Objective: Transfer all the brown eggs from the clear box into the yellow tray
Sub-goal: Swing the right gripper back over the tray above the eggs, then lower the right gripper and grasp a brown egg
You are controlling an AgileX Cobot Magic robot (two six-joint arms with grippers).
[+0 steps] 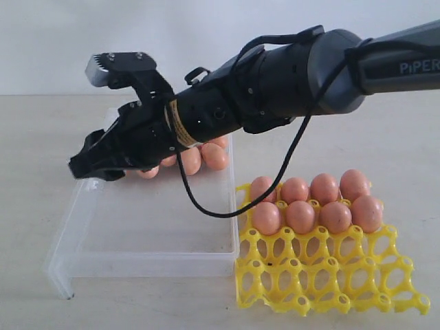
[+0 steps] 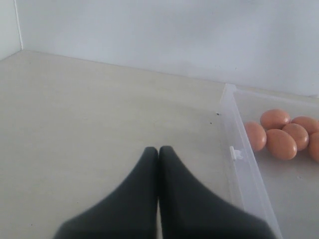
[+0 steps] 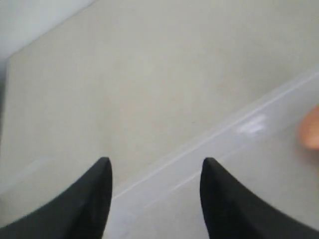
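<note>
The clear box (image 1: 137, 265) sits left, the yellow tray (image 1: 323, 275) just right of it. Over the box's left wall the right gripper (image 3: 155, 160) gapes empty; the left gripper (image 2: 158, 148) is closed, empty. Eight brown eggs (image 1: 300, 216) fill the tray's two far rows; others lie far in the box.

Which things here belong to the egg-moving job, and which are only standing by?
Belongs: brown eggs left in the clear box; placed eggs in the yellow tray; open right gripper over the box.
Standing by: shut left gripper outside the box; table; wall.
</note>
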